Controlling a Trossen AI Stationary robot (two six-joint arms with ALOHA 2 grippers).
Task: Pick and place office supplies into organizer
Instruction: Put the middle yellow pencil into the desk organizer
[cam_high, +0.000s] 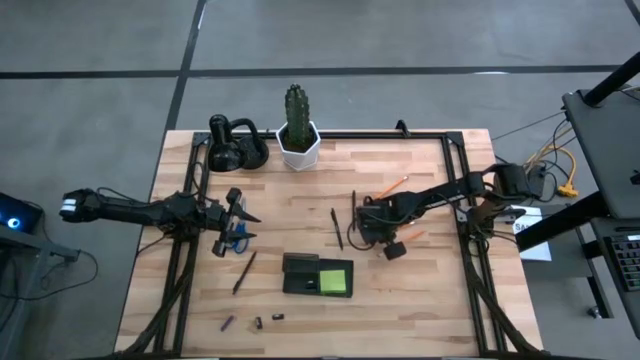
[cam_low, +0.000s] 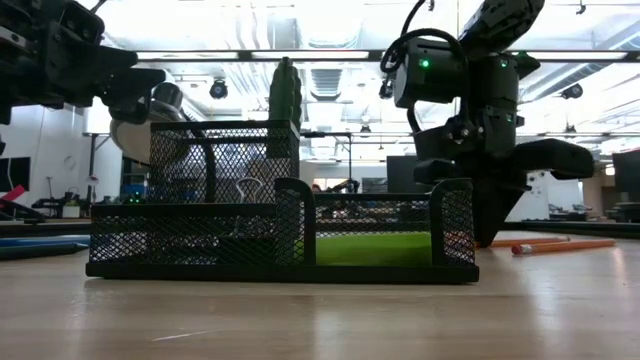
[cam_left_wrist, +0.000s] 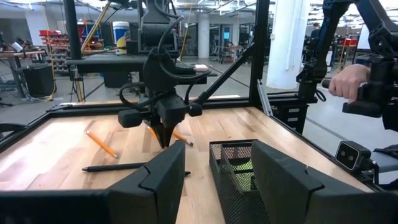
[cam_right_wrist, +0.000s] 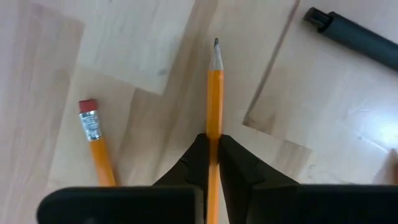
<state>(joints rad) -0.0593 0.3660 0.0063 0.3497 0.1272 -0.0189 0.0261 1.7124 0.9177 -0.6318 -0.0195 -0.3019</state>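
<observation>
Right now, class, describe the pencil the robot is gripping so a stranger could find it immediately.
Start at the wooden table and follow the right arm to its right claw, down at the tabletop. The orange pencil is pinched between its shut fingers, sharpened tip pointing forward. Its neighbour, the loose pencil, lies free beside it and shows a pink eraser.

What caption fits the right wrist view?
Right gripper fingers shut on an orange pencil lying on the table, a second pencil beside it.

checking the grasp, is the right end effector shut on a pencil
Yes: right end effector is shut on an orange pencil, both fingers pressed against its shaft.
</observation>
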